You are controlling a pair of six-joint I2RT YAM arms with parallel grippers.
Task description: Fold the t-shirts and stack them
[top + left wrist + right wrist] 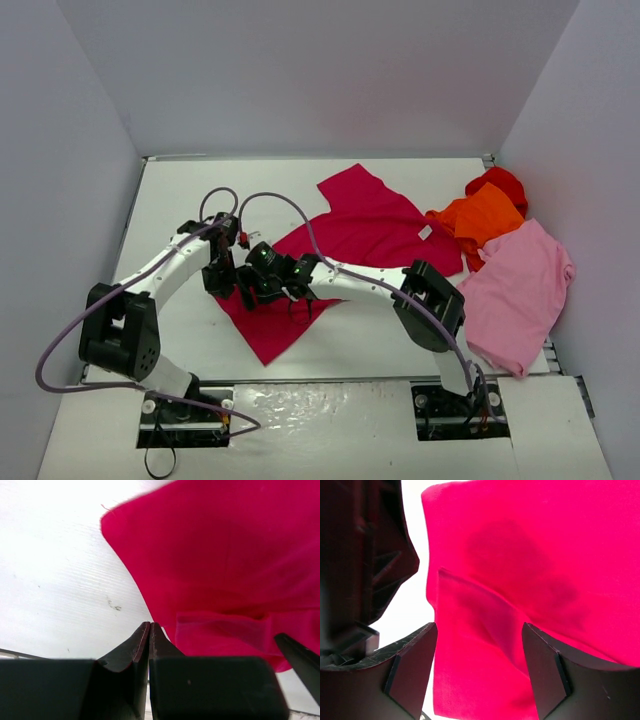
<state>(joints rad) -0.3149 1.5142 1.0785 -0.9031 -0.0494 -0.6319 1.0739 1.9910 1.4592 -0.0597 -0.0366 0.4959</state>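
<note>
1. Nearby, the left gripper has its jaws pressed shut with no cloth between them. The hem of the crimson t-shirt lies just beside the tips. If this arm lifts now, it will likely come up empty.
2. The right gripper has its jaws spread wide, straddling a raised ridge of the same shirt. Closing here could pinch two layers at once, or only the top one, and the fold would come out crooked.
3. Both wrists crowd the shirt's near-left corner, the left arm's dark body close beside the right jaws. A careless sideways move could knock them together.
4. The shirt sprawls unfolded and askew across the tabletop, its white tag showing on the right. A one-sided pull may bunch it rather than flatten it.
5. Farther right, the crimson cloth meets the orange t-shirt, heaped with the bright red t-shirt and the light pink t-shirt. Dragging could tow that heap, and the pink one seems close to the edge.
</note>
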